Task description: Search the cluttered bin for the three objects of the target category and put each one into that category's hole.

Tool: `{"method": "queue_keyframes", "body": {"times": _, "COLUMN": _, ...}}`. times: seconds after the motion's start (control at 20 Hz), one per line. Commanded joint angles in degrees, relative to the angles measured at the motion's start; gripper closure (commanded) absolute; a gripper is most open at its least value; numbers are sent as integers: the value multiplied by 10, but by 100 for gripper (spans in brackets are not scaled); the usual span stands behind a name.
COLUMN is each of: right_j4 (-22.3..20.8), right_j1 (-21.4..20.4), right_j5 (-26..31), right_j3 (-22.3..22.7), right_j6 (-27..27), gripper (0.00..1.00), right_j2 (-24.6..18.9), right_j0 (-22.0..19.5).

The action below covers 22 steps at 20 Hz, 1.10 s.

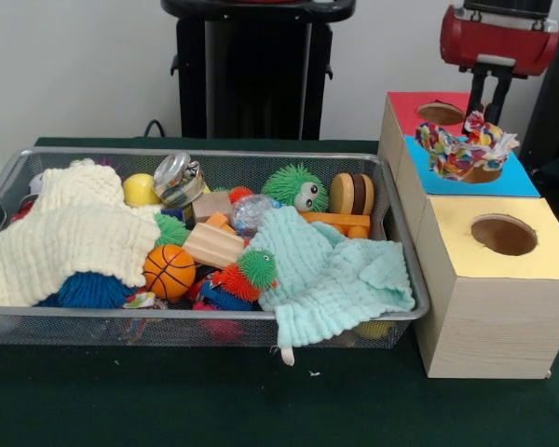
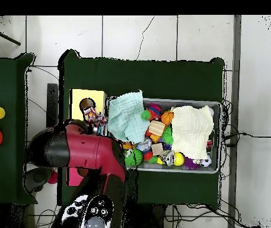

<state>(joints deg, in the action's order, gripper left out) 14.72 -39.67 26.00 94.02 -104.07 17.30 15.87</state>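
A: Start at the gripper [image 1: 485, 101]. What is it doing?

B: It hangs over the far end of the sorting box [image 1: 484, 307], its dark fingers coming down behind the rope toy [image 1: 466, 149]. I cannot tell how far apart they stand; the toy hides their tips.

A: And the toy itself?

B: A braided, many-coloured knot of rope, held in the gripper's fingers above the blue panel [image 1: 512, 177], right over that panel's hole and covering most of it. It looks bunched above the opening, not dropped through.

A: So which way does it lie from the gripper?

B: Directly below, slightly toward the camera in the front view. Its long axis runs roughly across the box, side to side. My guess is that it needs releasing straight down, since the opening sits beneath it.

A: The other holes?

B: The red panel's hole [image 1: 441, 114] is just behind, the yellow panel's hole [image 1: 503, 235] nearer the camera. Both look open.

A: And the bin?

B: The wire bin [image 1: 205, 321] stands just beside the box, full: a mint cloth [image 1: 340, 275], a cream cloth [image 1: 70, 233], an orange ball [image 1: 169, 271], spiky green toys. With 3 objects to find, any other rope toys may be hidden under those cloths.
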Motion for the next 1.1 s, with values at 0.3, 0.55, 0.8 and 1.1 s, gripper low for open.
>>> {"method": "queue_keyframes", "body": {"times": 0.3, "right_j4": 25, "right_j1": 45, "right_j5": -10, "right_j3": -25, "right_j6": -161, "gripper": 100, "right_j2": 0, "right_j0": 6}}
{"method": "queue_keyframes", "body": {"times": 0.55, "right_j4": 25, "right_j1": 49, "right_j5": -13, "right_j3": -33, "right_j6": -162, "gripper": 100, "right_j2": 5, "right_j0": 8}}
{"method": "queue_keyframes", "body": {"times": 0.8, "right_j4": 28, "right_j1": 51, "right_j5": 11, "right_j3": -55, "right_j6": -165, "gripper": 100, "right_j2": 16, "right_j0": 16}}
{"method": "queue_keyframes", "body": {"times": 1.1, "right_j4": 32, "right_j1": 52, "right_j5": 62, "right_j3": -93, "right_j6": -175, "gripper": 100, "right_j2": 35, "right_j0": 31}}
